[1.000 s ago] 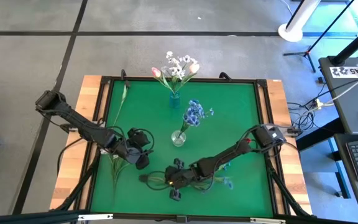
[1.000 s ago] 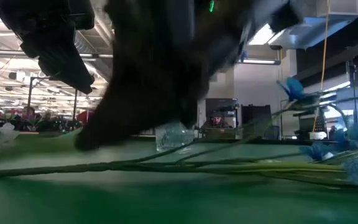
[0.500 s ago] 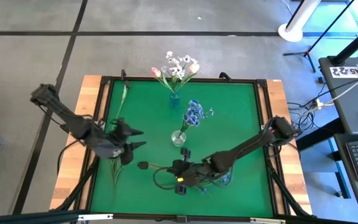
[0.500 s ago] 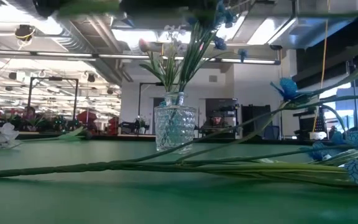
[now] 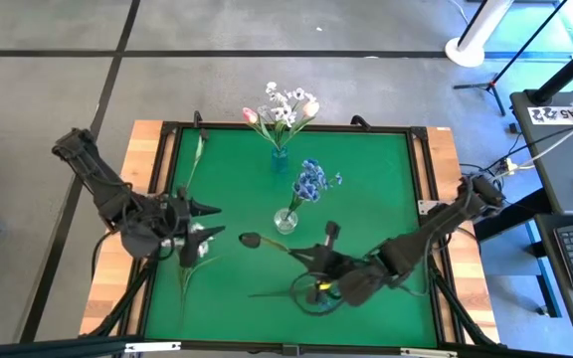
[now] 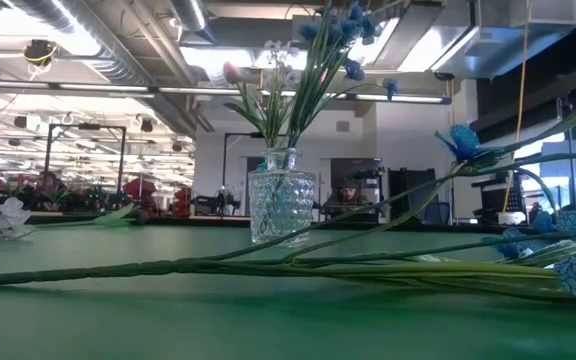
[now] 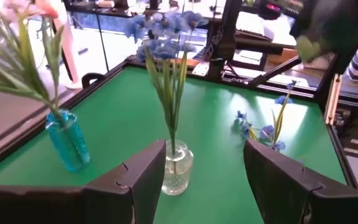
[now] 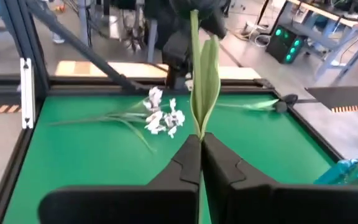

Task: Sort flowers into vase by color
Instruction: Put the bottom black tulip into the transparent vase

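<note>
My right gripper is above the table's near middle, shut on a green flower stem with a long leaf. The stem's free end carries a small dark lump. My left gripper is open and empty at the table's left, above a white spray lying flat. A blue spray lies along the near edge. A blue vase holds white and pink flowers. A clear glass vase holds blue flowers. My right gripper pinches the stem between its two fingers, at the foot of the long leaf. The fingers come about level from the table's right side. The stem runs on past the fingertips toward the left arm, lifted clear of the table.
Another stem lies by the far left edge. A black frame rims the green mat. The two vases stand close together at the far middle. The mat's far right part is bare.
My right gripper has risen from the mat near the front edge and gone toward the table's right and far side, carrying the stem. The stem's dark tip has swung toward the clear vase. My left gripper has drawn back toward the left edge and risen.
</note>
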Controlling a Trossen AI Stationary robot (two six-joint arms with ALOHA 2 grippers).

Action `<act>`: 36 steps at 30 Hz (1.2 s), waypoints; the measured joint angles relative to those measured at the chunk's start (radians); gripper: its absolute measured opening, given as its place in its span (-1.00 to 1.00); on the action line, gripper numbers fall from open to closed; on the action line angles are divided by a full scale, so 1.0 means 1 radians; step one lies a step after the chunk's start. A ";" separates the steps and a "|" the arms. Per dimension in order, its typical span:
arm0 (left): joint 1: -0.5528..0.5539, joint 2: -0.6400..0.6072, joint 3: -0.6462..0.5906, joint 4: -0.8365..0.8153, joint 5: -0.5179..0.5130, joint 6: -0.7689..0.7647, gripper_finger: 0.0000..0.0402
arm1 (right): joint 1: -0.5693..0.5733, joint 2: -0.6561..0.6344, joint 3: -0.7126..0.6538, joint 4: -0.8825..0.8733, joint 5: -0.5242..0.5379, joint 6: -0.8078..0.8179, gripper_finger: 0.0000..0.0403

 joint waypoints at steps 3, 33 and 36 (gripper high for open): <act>0.000 0.048 0.000 0.084 -0.004 0.068 0.05 | -0.003 -0.035 -0.040 0.096 -0.014 -0.045 -0.98; 0.298 0.428 0.000 1.112 0.563 0.515 -0.03 | -0.122 -0.110 -0.482 1.029 -0.510 -0.213 -0.98; 0.316 0.428 0.000 1.112 0.659 0.479 -0.03 | -0.122 -0.110 -0.482 1.029 -0.513 -0.213 -0.98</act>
